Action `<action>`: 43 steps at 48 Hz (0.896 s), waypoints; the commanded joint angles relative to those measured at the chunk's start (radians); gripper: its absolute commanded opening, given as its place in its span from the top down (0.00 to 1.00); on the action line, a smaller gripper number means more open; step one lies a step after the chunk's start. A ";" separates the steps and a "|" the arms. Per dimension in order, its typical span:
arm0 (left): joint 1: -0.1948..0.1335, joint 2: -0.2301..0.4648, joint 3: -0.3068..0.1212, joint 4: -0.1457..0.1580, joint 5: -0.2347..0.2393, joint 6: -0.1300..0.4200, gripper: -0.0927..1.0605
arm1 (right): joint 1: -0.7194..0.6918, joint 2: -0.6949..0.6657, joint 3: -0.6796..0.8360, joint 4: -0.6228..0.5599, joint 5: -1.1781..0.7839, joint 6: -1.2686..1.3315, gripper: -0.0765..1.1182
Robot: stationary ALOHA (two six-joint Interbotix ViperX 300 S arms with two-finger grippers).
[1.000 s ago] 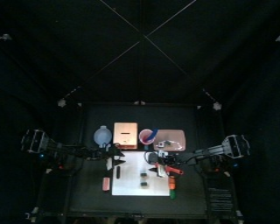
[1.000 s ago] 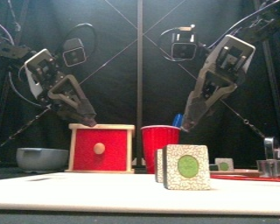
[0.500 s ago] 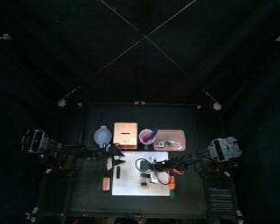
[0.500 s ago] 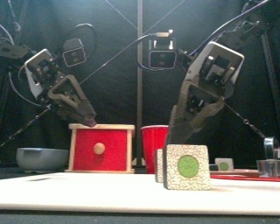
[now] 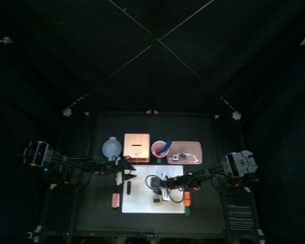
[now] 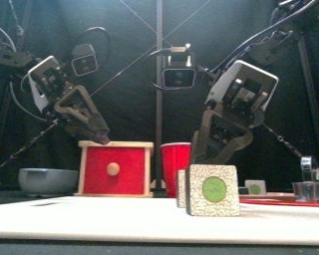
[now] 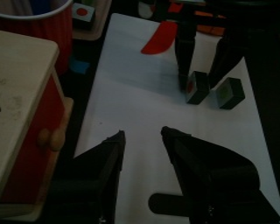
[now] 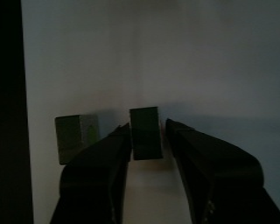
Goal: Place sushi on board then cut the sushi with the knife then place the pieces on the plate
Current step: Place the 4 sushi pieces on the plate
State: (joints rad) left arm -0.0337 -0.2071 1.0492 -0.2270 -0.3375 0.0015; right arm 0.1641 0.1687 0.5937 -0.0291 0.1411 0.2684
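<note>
My right tool (image 8: 146,125): came down within the last second; stood open astride one sushi piece (image 8: 145,144), frame centre, on the white board (image 8: 213,70). A second piece (image 8: 74,138) lay just left. Plating looked next. My left tool (image 7: 143,138): open, idle.

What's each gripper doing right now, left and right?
Left gripper: open, empty.
Right gripper: open, over a sushi piece, not gripping it.
</note>
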 commanded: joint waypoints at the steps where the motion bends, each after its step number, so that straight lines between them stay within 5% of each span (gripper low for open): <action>1: 0.003 -0.005 -0.011 0.000 -0.003 0.002 0.24 | -0.011 -0.048 -0.011 -0.002 0.040 0.003 0.50; 43: 0.008 -0.005 -0.012 0.000 -0.003 0.002 0.24 | -0.482 -0.597 0.383 -0.020 0.181 0.008 0.51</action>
State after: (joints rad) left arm -0.0307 -0.2086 1.0492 -0.2270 -0.3375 0.0015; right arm -0.2684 -0.3682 0.9649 -0.0522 0.3252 0.2715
